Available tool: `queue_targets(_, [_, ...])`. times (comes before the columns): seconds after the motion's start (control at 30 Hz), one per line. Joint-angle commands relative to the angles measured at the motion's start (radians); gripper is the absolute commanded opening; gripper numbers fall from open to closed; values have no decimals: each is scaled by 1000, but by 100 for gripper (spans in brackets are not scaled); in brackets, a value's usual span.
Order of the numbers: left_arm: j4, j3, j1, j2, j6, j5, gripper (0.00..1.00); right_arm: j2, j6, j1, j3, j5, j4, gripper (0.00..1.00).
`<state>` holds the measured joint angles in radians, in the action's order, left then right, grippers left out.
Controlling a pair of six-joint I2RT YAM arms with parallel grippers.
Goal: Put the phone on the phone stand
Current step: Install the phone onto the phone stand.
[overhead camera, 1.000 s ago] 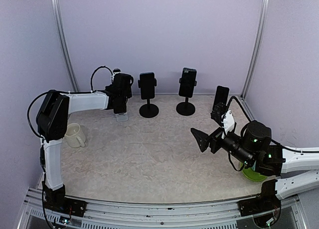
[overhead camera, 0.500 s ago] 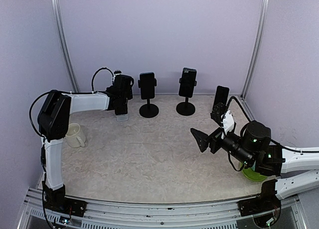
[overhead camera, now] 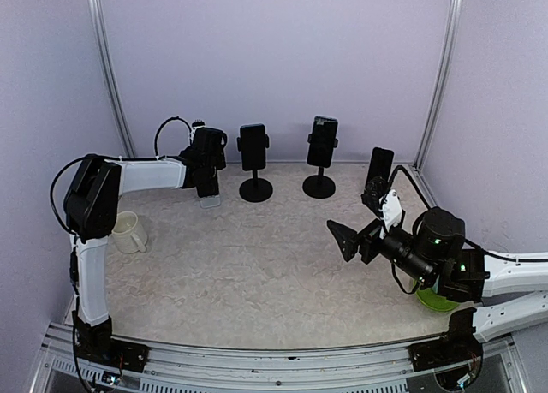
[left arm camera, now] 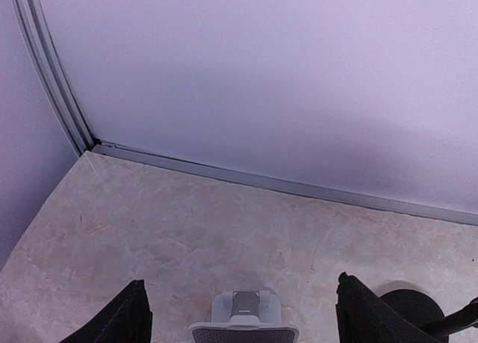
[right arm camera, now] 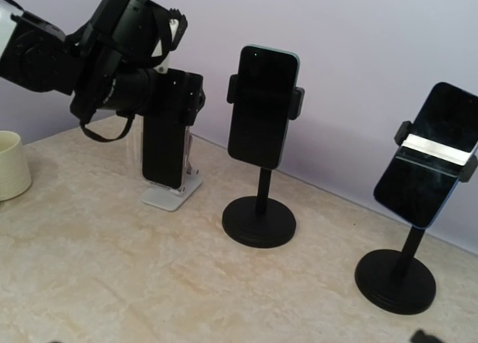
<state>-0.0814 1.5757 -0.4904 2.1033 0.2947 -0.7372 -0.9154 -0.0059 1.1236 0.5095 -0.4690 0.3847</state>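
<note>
Smooth lilac walls (overhead camera: 274,68) over a marbled beige bench (overhead camera: 257,273). Slim black phone (right arm camera: 163,137) upright at rear left, pinched edgewise in left claw (right arm camera: 173,96), lower end at a flat white stand (right arm camera: 173,196). Nearer, right claw (overhead camera: 355,239) spread wide, gripping nothing.

Marbled beige table (overhead camera: 257,264) in front of me. Standing directly on it: cream mug (overhead camera: 129,232) to my left; along the far wall, white phone stand (overhead camera: 209,201), then first black round-based stand (overhead camera: 256,190) and second black round-based stand (overhead camera: 318,187); green bowl (overhead camera: 435,300) near right, only partly visible.
</note>
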Motion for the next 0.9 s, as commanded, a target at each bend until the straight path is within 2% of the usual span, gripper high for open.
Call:
queue_targets(0.0, [-49,-4,16,-1,20,-5,35,4,-3,10,1,-11,-9,100])
queue_targets(0.87, [-25,-14,30,-3,63,13,78,15,-15,10,-4,-19,-10,100])
